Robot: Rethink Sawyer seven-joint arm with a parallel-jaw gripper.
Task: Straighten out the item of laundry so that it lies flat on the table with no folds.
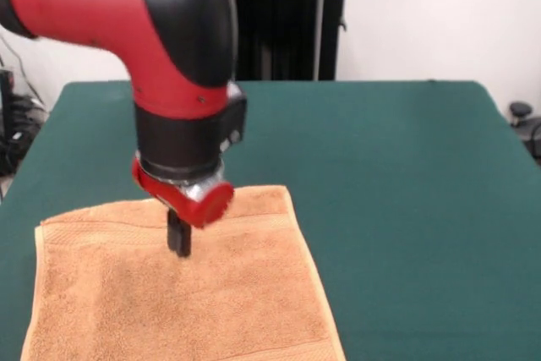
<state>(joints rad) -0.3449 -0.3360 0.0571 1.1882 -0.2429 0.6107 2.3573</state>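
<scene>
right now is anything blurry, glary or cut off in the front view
Front view: even, soft lighting with no harsh shadows; a small bright glint on the metal ring above the end effector; the arm, close to the camera, looks slightly soft; the towel runs off the bottom edge, so its near hem is not visible; the green table shows no glare.

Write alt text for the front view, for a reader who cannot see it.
A red and black robot arm reaches down so its gripper hovers just above the upper part of an orange-tan towel. The towel lies spread on a dark green table, running off the picture's bottom edge.
</scene>
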